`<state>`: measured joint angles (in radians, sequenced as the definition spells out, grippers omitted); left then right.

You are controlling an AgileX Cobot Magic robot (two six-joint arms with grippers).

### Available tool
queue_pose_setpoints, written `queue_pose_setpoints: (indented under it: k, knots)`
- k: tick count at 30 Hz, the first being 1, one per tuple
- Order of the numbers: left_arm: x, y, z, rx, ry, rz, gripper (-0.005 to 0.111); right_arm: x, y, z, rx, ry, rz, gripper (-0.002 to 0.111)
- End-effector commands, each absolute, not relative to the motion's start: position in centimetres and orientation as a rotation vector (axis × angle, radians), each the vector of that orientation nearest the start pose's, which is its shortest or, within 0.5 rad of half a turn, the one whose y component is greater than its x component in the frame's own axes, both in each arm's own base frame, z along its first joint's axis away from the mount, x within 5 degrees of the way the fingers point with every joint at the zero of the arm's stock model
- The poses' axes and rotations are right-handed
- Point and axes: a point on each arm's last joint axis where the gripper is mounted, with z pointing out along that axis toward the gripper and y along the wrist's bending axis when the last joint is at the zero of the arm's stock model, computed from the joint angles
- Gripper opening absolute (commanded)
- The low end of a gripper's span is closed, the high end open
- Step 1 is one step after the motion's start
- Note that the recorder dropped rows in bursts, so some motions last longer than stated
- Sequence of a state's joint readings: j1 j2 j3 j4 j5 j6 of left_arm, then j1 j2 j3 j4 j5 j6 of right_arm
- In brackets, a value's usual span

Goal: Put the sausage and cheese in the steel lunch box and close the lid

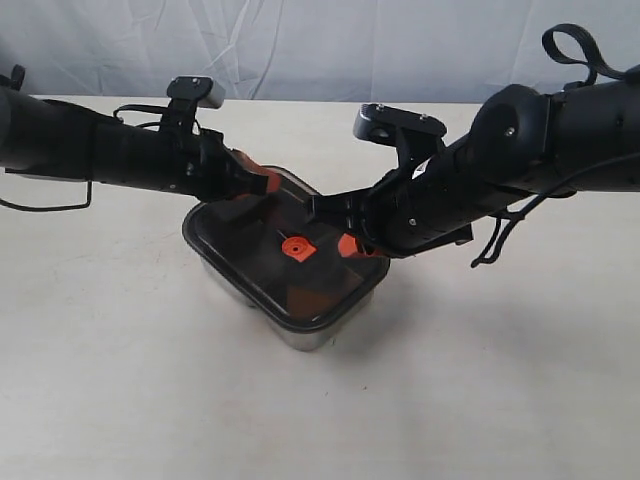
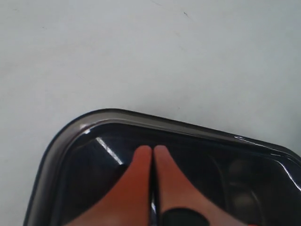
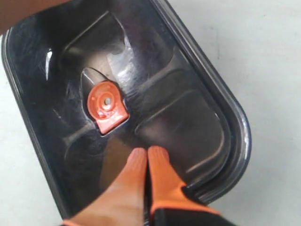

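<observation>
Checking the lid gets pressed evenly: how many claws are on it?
2. The left claw, shut, sits near the lid's far corner; the right claw, shut, sits beside the orange valve near the middle. None hidden.

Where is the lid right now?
In the exterior view's centre the lid sits on the steel lunch box, under the closed left gripper and right gripper.

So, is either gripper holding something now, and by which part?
Nothing is held. The left gripper and the right gripper are both shut, tips on the dark translucent rectangular lid.
</observation>
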<state>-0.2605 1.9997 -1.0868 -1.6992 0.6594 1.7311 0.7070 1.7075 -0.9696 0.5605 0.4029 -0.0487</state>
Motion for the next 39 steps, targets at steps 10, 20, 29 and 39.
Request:
queue_pose_setpoints:
  k: [10,20,29,39]
  knots:
    - [37.1,-16.0,12.7,0.632,2.221,-0.887,0.000,22.3,25.6,19.1,-0.503,2.642,0.728,-0.001]
    - [37.3,-15.3,11.1,0.589,2.328,-0.786,0.000,22.3,26.0,15.0,-0.492,2.798,0.676,-0.001]
    - [37.5,-15.3,8.9,0.568,2.441,-0.782,0.000,22.2,26.0,14.9,-0.494,2.816,0.679,-0.001]
    - [37.6,-15.1,8.4,0.549,2.478,-0.756,0.000,22.0,26.0,14.9,-0.507,2.835,0.680,-0.001]
